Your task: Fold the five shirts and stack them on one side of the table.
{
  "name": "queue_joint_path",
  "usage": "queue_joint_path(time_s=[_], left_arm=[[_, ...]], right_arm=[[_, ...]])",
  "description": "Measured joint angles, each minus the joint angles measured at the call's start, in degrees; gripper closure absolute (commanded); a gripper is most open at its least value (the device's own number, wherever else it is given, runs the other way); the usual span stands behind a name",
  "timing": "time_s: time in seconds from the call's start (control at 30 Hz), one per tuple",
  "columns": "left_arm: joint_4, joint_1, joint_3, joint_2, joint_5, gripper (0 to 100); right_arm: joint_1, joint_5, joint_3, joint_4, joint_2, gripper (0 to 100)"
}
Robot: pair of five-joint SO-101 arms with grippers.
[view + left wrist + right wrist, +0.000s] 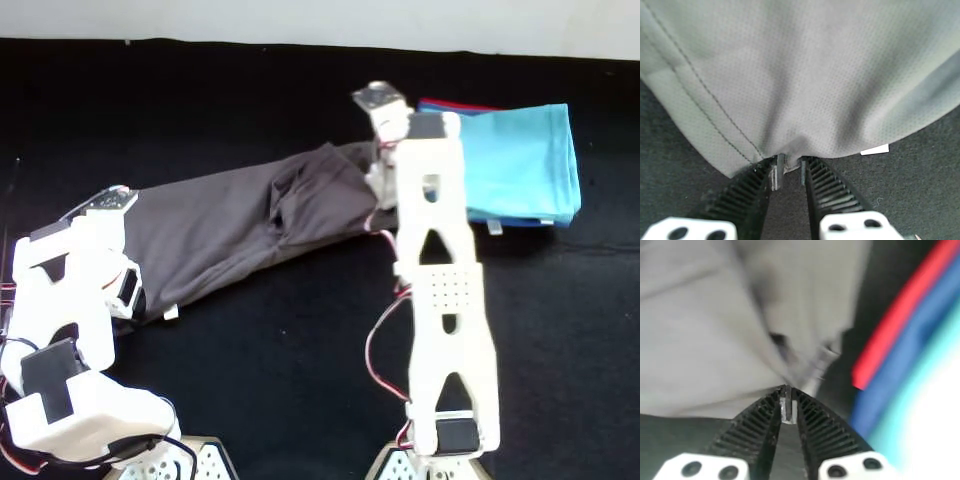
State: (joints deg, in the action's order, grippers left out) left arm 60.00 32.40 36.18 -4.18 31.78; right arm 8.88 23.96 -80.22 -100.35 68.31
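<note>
- The grey shirt lies on the black counter. It is drawn out into a long band from the near-left area toward the far centre.
- The left gripper is at the near-left end of the shirt. In the left wrist view its jaws stand almost together, with a fold of the stitched hem loose between the tips. I read it as not yet clamped on the grey shirt.
- A small white tag sticks out at the shirt's edge near the left gripper and lies against the counter.
- The right gripper is at the opposite end of the shirt, at the far centre. In the right wrist view its jaws are closed right to the tips, with grey fabric gathered there. I read it as clamped on the grey shirt.
- The fabric bunches into creases toward the right gripper and lies flatter toward the left gripper.
- The stack of folded shirts sits at the far right of the counter, just beside the right gripper. In the right wrist view a strip of bare counter separates it from the grey shirt.
- The turquoise shirt is on top of the stack. A blue shirt and a red shirt show as thin edges beneath it.
- I cannot tell whether the stack holds more than these three.
</note>
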Motion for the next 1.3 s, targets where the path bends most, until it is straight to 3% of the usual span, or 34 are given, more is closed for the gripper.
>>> queue_joint_path(time_s=[0.2, 0.33, 0.5, 0.6, 0.87, 1.1, 1.3], left_arm=[[0.9, 0.0, -1.2, 0.9, 0.0, 91], [9.3, 0.1, -7.6, 3.4, -0.7, 91], [17.1, 0.7, -16.0, 10.1, -5.9, 84], [17.5, 2.5, -18.0, 11.1, -7.0, 76], [13.5, 8.6, -26.0, -1.5, -7.2, 77], [16.3, 8.9, -41.4, -20.9, -10.1, 77], [21.8, 5.9, -50.3, -32.6, -13.1, 77]], right_arm=[[-1.3, 0.1, -5.7, -0.1, -0.1, 98.4], [0.3, -0.4, -8.9, -0.1, -4.0, 97.0], [2.6, -4.6, -6.3, -0.1, -16.5, 83.7], [4.0, -5.5, 2.6, -0.1, -26.3, 83.2], [5.9, -5.6, 41.6, -0.1, -58.2, 84.0], [4.7, -1.7, 73.7, -0.2, -83.3, 84.0], [1.3, -0.1, 87.1, -0.2, -98.5, 84.0]])
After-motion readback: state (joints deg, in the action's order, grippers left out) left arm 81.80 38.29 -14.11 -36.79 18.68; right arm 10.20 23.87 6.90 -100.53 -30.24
